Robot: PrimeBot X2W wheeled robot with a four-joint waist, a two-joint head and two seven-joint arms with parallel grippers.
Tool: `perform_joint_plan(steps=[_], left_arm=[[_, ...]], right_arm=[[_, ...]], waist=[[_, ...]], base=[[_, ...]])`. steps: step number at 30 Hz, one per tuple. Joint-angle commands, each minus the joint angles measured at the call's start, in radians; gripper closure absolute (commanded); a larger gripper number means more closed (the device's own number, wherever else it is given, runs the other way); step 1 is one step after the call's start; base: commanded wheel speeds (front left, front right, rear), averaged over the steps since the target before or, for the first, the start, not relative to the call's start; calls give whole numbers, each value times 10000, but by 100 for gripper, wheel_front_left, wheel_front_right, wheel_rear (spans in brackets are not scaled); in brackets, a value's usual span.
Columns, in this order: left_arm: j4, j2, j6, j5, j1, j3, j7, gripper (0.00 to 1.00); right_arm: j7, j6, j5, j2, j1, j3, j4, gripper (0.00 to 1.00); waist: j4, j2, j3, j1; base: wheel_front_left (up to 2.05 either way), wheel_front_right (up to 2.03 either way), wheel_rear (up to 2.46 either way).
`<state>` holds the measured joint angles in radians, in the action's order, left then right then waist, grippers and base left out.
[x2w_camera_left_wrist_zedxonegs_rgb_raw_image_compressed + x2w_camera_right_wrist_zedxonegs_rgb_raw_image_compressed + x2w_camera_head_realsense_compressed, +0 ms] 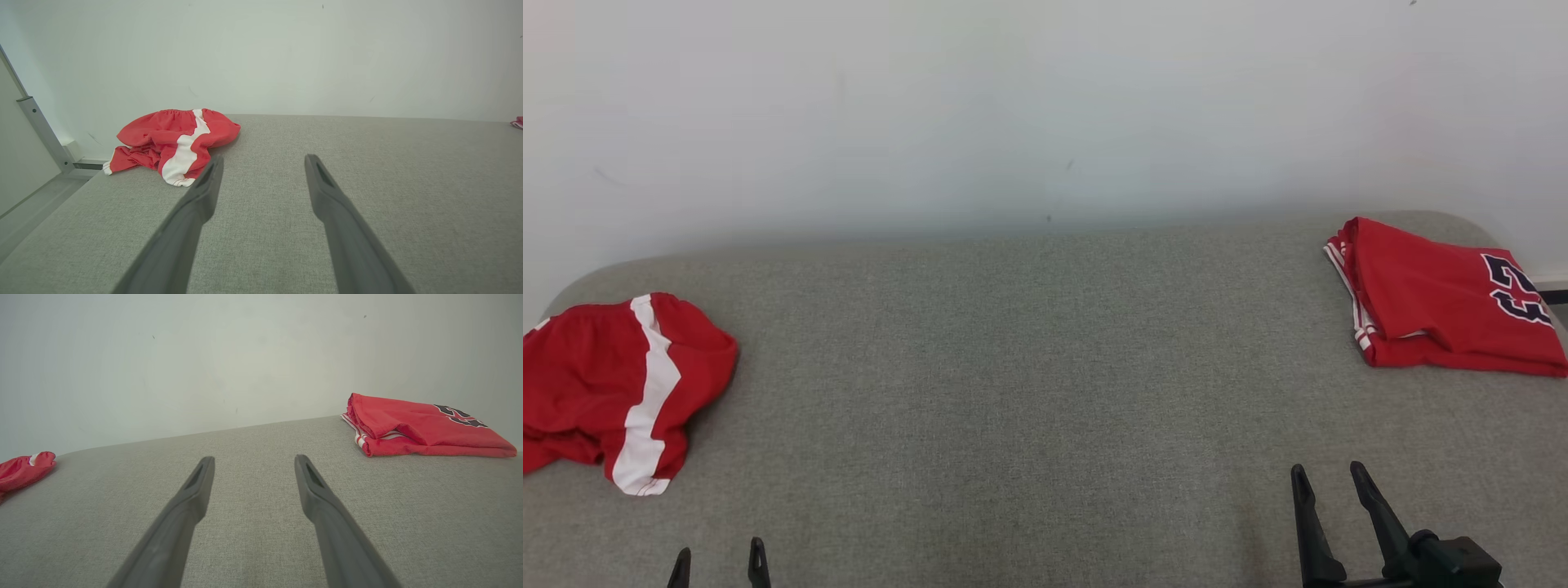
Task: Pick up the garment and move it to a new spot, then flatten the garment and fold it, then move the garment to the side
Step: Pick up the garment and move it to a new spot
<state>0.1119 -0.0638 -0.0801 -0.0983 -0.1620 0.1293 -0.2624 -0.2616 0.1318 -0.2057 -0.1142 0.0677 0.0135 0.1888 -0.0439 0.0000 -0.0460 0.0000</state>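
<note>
The crumpled red shorts (580, 384) lay at the left edge of the grey fabric surface (1013, 367), the folded red jersey (1429, 302) far right. The left gripper (719, 555) and right gripper (1327, 469) stood at the near edge, jaws wide, holding nothing

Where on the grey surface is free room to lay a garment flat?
The middle of the grey surface is bare: shorts on its left, folded jersey at far right, wall behind, the open left gripper and right gripper in front. A smaller bare strip lies before the jersey. Crowded: the left edge and far right corner.
</note>
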Motion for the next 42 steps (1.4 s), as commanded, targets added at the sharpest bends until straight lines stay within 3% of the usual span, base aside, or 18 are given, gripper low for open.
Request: perform_joint_plan(steps=[1, 25, 31, 42], left_arm=[[35, 18, -31, 73, -96, -2, -33, 0], [106, 3, -46, 155, 51, 9, -32, 0], [122, -90, -26, 214, 102, 22, -32, 0], [138, -276, 64, 65, 1, 259, -34, 0]], right_arm=[[-43, -26, 36, 56, 99, -6, 10, 0], [-44, -26, 8, 44, 162, 37, 89, 0], [-44, -26, -61, 154, 242, -42, 114, 0], [-26, -26, -60, 322, 303, 20, 196, 0]], waist=[[8, 0, 6, 0], [290, 0, 21, 0], [957, 0, 33, 0], [2950, 0, 117, 0]], base=[[0, 0, 0], [0, 0, 0], [0, 0, 0], [0, 0, 0]])
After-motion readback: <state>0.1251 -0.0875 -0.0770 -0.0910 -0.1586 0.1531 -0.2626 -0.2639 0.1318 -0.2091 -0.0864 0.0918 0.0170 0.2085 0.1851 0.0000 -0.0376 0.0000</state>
